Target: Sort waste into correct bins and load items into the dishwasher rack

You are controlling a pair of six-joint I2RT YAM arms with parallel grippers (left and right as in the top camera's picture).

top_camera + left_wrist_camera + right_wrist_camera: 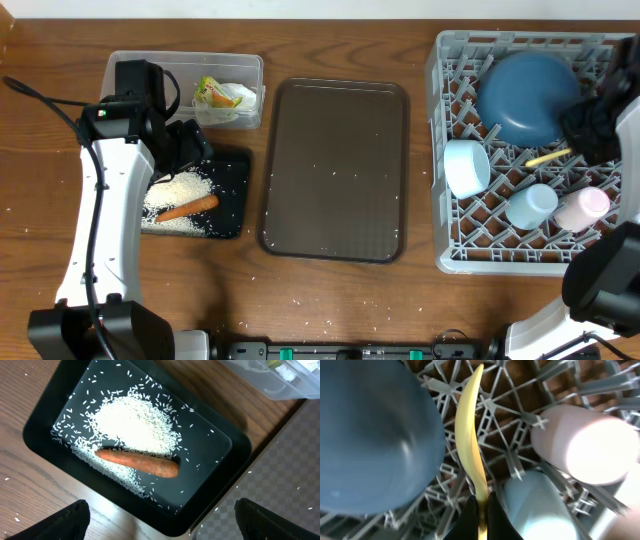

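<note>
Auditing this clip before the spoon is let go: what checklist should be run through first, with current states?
1. Right gripper shut on yellow spoon: ok.
2. Spoon above dishwasher rack, between blue plate and pink cup: ok.
3. Spoon tip resting on the rack: cannot tell.
4. White bowl and light-blue cup already in rack: ok.
5. Left gripper open, empty, over black tray holding carrot stick and rice: ok.
6. Brown serving tray free of rice grains: not ok, some scattered.

The grey plastic pegged rack (500,263) held a dark-blue round plate (528,95), white bowl (466,166), light blue cup (531,205), pinkish cup (582,208) and yellow plastic spoon (548,157). An orange carrot-like stick (188,208) lay on white rice grains (185,188) in the shallow black rectangular tray (234,185).
</note>
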